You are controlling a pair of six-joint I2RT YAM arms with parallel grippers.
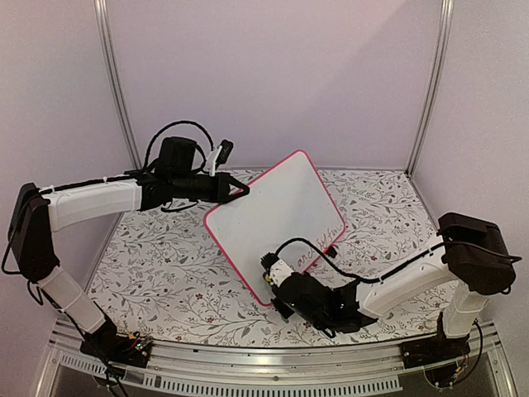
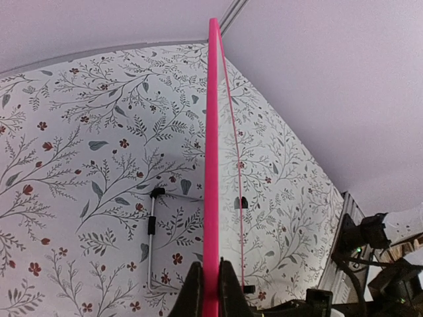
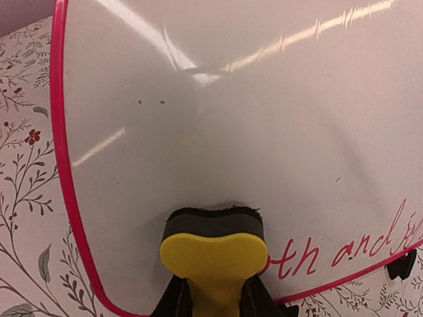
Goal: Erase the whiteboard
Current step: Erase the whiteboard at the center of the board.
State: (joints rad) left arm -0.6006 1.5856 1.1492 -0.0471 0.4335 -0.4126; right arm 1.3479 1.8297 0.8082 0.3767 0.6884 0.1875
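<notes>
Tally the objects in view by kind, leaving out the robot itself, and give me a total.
whiteboard: 1
yellow eraser: 1
Total: 2

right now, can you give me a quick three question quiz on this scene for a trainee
1. True or false: the left hand is shut on the pink-red frame of the rectangular white whiteboard, holding it tilted up off the table.
2. What does the right hand hold?
A. a yellow block eraser with a dark felt pad
B. a marker pen
C. nothing
3. What colour is the handwriting left along the board's lower edge?

Key: 1 true; 2 A; 3 red
</notes>
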